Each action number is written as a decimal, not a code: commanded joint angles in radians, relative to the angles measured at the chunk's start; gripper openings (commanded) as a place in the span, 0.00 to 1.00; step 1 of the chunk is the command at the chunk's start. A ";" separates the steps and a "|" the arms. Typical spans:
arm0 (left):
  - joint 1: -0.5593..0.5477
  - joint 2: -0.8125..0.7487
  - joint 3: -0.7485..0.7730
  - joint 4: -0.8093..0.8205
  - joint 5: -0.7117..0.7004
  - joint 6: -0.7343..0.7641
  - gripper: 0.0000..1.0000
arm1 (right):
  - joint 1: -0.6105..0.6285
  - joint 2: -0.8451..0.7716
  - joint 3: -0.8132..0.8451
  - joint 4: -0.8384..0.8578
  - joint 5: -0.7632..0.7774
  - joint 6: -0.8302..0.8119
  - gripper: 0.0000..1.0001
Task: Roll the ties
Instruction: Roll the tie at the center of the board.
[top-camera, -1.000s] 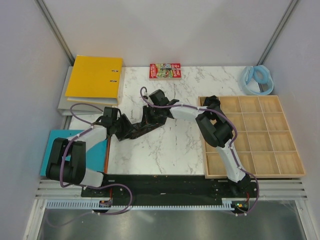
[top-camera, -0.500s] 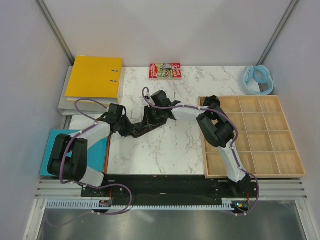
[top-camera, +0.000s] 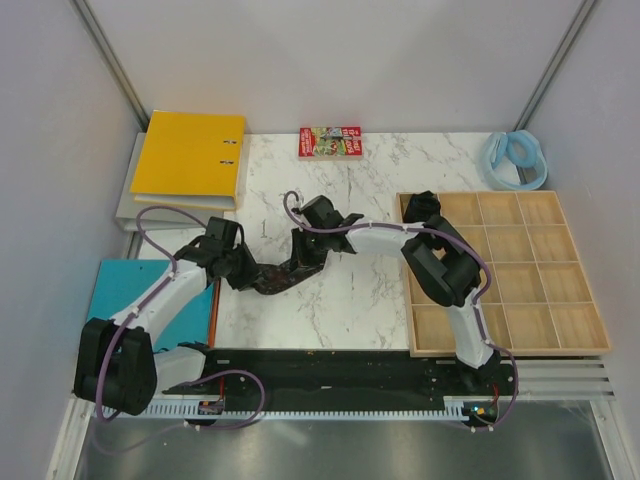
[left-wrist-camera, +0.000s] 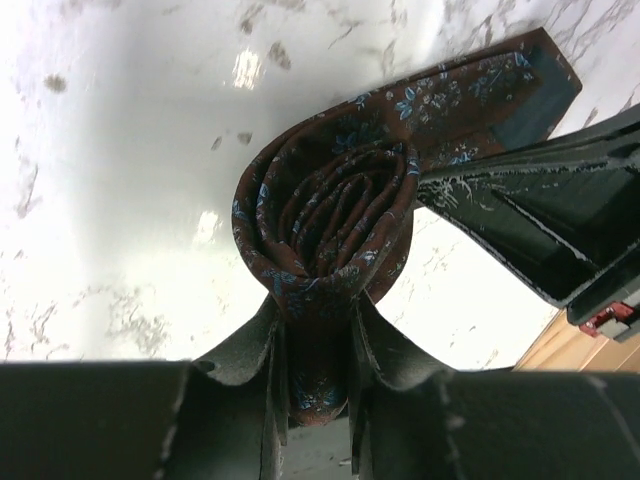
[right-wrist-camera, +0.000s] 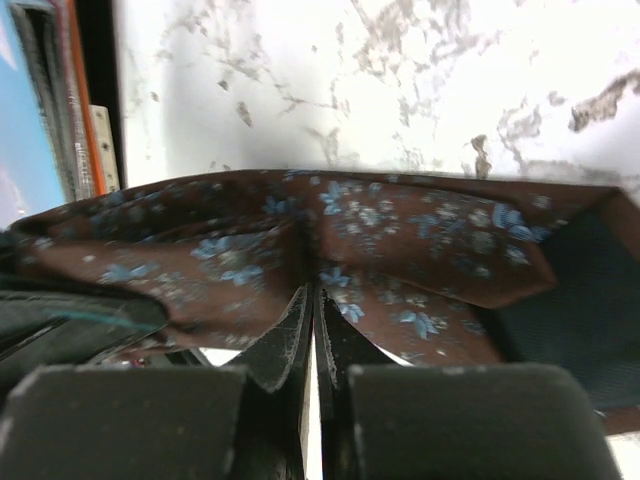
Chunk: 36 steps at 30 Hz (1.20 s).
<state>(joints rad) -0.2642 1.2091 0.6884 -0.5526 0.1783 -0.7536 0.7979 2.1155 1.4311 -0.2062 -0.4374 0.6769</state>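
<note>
Drawn nearer the near edge of the bench (top-camera: 350, 300), the left hand (left-wrist-camera: 318, 340) pinches the coiled tie (left-wrist-camera: 320, 215), the right hand (right-wrist-camera: 312, 312) grips its tail

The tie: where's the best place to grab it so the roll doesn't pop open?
Probably the coil of the tie itself, squeezed across its outer wraps from the spiral's open end, as the left gripper does. That presses the layers together. The loose tail leads off toward the right gripper.

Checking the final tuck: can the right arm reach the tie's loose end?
Likely yes: the right tool is shut on the tie there, and the left tool only grips the coil.
</note>
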 joint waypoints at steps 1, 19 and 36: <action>0.003 -0.055 -0.010 -0.084 0.018 0.034 0.12 | 0.026 -0.051 -0.015 -0.019 0.060 0.001 0.09; 0.003 -0.072 -0.007 -0.129 -0.010 0.043 0.12 | 0.066 -0.117 0.012 -0.061 0.134 0.001 0.09; 0.003 -0.069 0.039 -0.155 -0.008 0.054 0.11 | 0.185 0.014 0.071 -0.024 0.109 0.050 0.09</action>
<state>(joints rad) -0.2638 1.1561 0.6796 -0.7029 0.1707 -0.7311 0.9676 2.0918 1.4628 -0.2474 -0.3172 0.7071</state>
